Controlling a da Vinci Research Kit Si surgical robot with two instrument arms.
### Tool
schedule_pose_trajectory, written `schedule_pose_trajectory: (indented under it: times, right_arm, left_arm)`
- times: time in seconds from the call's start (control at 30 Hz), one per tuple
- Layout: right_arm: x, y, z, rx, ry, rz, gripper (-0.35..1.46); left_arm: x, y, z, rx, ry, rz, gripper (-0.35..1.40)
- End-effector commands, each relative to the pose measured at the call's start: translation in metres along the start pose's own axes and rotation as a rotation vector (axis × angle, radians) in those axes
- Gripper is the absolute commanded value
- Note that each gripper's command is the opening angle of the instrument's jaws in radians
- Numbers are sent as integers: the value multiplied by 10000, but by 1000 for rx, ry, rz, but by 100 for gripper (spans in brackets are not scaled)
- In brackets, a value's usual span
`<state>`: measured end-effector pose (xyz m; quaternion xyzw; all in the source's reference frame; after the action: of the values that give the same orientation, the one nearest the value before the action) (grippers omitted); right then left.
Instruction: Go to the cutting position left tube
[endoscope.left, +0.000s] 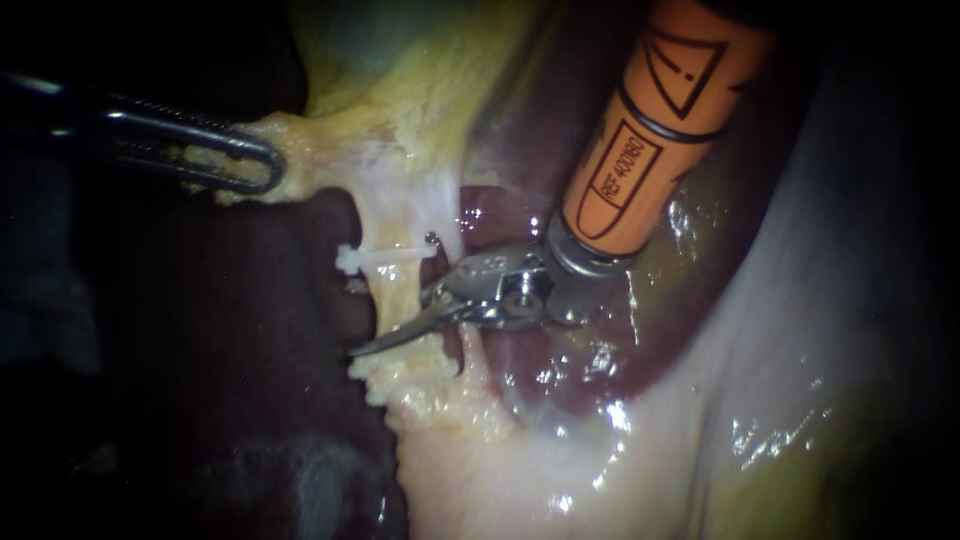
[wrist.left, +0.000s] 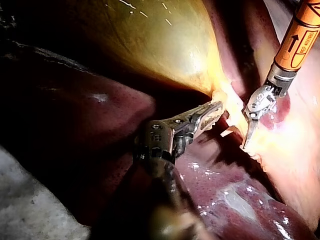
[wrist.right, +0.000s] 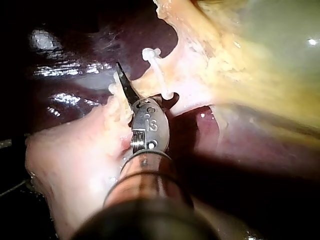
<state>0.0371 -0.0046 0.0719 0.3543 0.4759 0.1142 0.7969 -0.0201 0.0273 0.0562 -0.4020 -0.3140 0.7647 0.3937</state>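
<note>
left instrument (endoscope.left: 240, 160): grips yellow tissue (endoscope.left: 322, 138) | right instrument (endoscope.left: 398, 335): tip across left tube (endoscope.left: 396, 288), just below clip (endoscope.left: 385, 256)

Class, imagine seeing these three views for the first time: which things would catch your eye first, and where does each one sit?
The orange-shafted right instrument dominates, its shaft entering from the upper right and its metal tip laid across a pale tube just below a white clip. At upper left, the dark left instrument has its jaws shut on pale tissue at the narrow end of the yellow gallbladder.
</note>
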Motion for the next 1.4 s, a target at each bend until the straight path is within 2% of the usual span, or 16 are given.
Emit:
schedule_pose_trajectory:
  times: [0.03, 0.33, 0.57, 0.93, 1.17, 1.4]
  right_arm:
    - [1, -1, 1, 1, 7, 0, 145]
    - [12, -13, 13, 20, 55, -10, 145]
    - [23, -29, 17, 49, 81, -20, 145]
    - [50, -52, 8, 78, 122, -16, 145]
    - [59, -57, 1, 87, 136, -18, 143]
    - [64, -58, -4, 95, 147, 19, 141]
  left_arm:
    - [0, 0, 0, 0, 0, 0, -35]
    - [0, 0, 1, 0, 0, 0, -35]
    - [0, 0, 0, 0, 0, 0, -35]
    - [0, -1, 0, -1, 0, 0, -35]
    - [0, -1, 0, -1, 0, 0, -35]
    - [0, -1, -1, -1, 0, 0, -35]
